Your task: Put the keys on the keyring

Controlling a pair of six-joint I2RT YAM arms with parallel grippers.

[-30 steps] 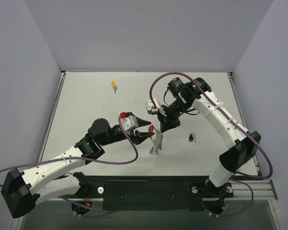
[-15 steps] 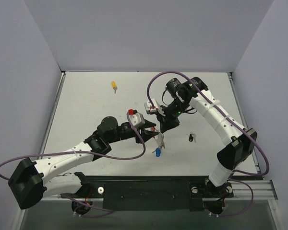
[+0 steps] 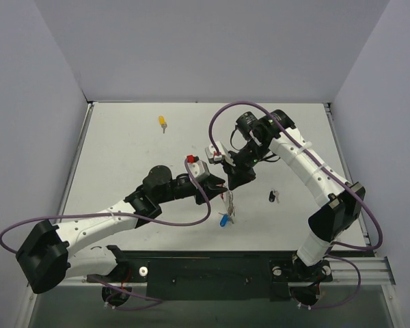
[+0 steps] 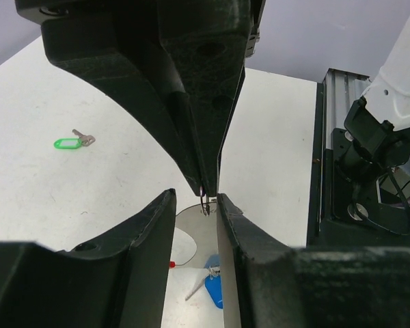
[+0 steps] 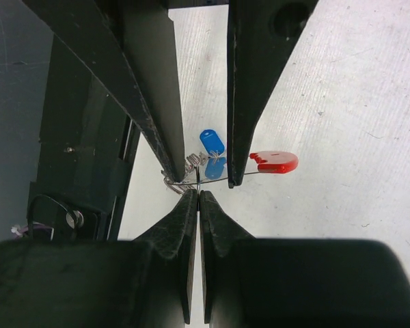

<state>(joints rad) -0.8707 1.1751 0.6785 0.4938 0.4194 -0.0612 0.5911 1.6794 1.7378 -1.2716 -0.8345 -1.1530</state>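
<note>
left jaws: narrower than before, part-open, straddling keyring (image 5: 273,162) | right jaws: still pinched shut on keyring

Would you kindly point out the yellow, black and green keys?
yellow key (image 3: 162,121): top view, on its yellow head.
black key (image 3: 270,197): top view, on its black head.
green key (image 4: 67,143): left wrist view, on its green head.

A flat white matte tabletop (image 3: 123,157) fills the middle. Pale lilac panel walls (image 3: 212,48) stand from nine round to three o'clock. A black metal base plate (image 3: 212,277) lies at six o'clock.
</note>
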